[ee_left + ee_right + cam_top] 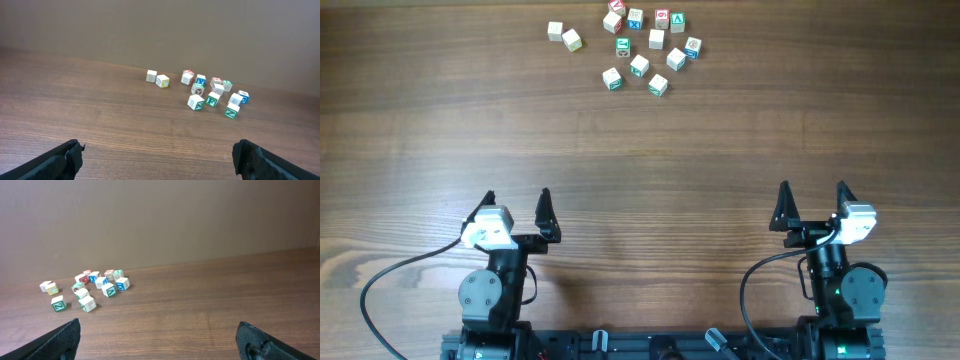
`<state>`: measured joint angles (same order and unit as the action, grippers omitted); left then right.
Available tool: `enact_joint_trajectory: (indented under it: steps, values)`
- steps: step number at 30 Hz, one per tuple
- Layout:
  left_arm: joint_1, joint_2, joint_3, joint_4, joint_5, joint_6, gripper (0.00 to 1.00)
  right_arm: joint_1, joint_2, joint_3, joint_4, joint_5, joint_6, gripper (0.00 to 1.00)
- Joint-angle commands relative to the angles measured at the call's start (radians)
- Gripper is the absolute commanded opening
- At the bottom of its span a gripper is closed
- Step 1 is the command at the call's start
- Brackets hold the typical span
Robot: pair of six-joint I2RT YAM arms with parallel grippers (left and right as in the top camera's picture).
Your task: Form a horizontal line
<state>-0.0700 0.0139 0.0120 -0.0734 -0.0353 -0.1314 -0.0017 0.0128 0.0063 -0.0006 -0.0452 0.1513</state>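
**A:** Why do both arms sit at the near edge?

**B:** It reads as a ready pose. The left gripper (516, 200) and the right gripper (812, 192) both have their jaws spread wide with nothing between them, and both point out over the wooden table (640, 150).

**A:** And the bare wood beyond them?

**B:** That's the reach either arm has to cross.

**A:** Where's the horizontal line?

**B:** There isn't one yet, by my judgement. The letter cubes (639, 66) lie in a loose scatter near the far edge, about mid-table and turned at odd angles. A pair of cubes (571, 40) sits just to the left of them. Some at the back are close together, but I can't tell whether they touch. An outlying cube with room around it for the fingers looks like the easiest one to take first.
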Motion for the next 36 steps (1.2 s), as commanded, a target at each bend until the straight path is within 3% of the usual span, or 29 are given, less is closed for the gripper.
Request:
enact_joint_trajectory:
  steps: [1, 32, 36]
  values:
    - [0.006, -0.005, -0.006, 0.003, 0.009, 0.019, 1.00, -0.005, -0.005, -0.001, 0.002, -0.015, -0.018, 1.00]
    - [0.006, -0.005, -0.006, 0.003, 0.014, 0.019, 1.00, -0.005, -0.005, -0.001, 0.002, -0.015, -0.018, 1.00]
    - [0.006, -0.005, -0.006, 0.029, 0.181, 0.019, 1.00, -0.005, -0.005, -0.001, 0.002, -0.015, -0.018, 1.00]
